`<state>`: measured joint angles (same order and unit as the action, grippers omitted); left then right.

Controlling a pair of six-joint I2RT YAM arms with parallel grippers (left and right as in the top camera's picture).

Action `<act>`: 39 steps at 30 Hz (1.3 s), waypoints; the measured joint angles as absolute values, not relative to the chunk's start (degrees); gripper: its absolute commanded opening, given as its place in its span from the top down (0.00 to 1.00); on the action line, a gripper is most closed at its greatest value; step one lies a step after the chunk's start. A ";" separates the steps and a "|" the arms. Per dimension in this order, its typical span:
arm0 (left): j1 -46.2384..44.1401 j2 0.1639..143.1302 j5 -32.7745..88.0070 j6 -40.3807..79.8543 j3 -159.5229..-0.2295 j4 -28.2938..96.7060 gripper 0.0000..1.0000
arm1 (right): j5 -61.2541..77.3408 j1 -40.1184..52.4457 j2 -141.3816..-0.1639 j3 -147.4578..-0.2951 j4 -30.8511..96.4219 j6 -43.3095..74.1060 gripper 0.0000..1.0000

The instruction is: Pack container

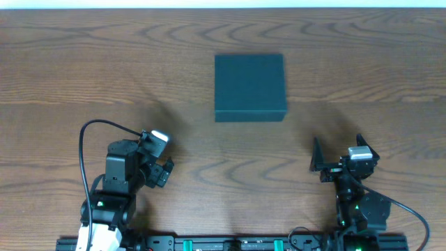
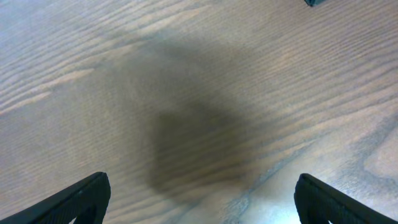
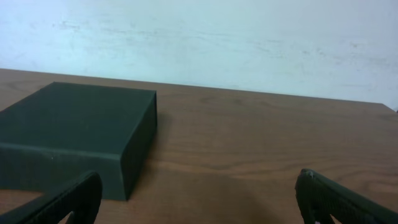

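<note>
The container (image 1: 249,86) is a dark teal square box with its lid shut, lying flat on the wooden table at centre back. It also shows in the right wrist view (image 3: 74,134) at the left, and a corner of it shows in the left wrist view (image 2: 314,2). My left gripper (image 1: 162,166) is open and empty at the near left, pointing down at bare wood (image 2: 199,199). My right gripper (image 1: 338,159) is open and empty at the near right, to the right of the box and short of it (image 3: 199,199). No snack packets are in view.
The wooden table (image 1: 83,63) spans the whole view. A pale wall (image 3: 249,43) stands behind its far edge. A black cable (image 1: 82,160) loops beside the left arm's base.
</note>
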<state>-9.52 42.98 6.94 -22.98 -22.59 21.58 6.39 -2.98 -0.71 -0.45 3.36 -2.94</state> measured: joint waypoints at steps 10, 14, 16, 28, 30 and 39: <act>-9.52 24.67 6.94 -24.05 -22.48 20.47 0.04 | 6.37 -2.96 -0.64 -0.45 3.40 -2.94 0.01; -9.41 18.26 7.16 -24.34 -22.46 11.44 0.05 | 6.35 -2.96 -0.62 -0.45 3.38 -2.94 0.01; -8.69 15.92 7.57 -24.34 -22.02 5.23 0.05 | 6.35 -2.96 -0.62 -0.45 3.38 -2.94 0.01; -5.98 4.34 6.79 -22.74 -2.17 -19.46 0.05 | 6.35 -2.96 -0.62 -0.45 3.40 -2.94 0.01; -4.91 2.59 6.46 -22.76 -0.84 -18.37 0.04 | 6.35 -2.96 -0.62 -0.45 3.40 -2.94 0.01; -1.93 0.69 5.74 -22.06 -0.43 -0.84 0.05 | 6.35 -2.96 -0.62 -0.45 3.42 -2.94 0.01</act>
<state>-1.93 0.69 5.74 -22.06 -0.43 -0.84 6.35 -2.96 -0.62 -0.45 3.42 -2.94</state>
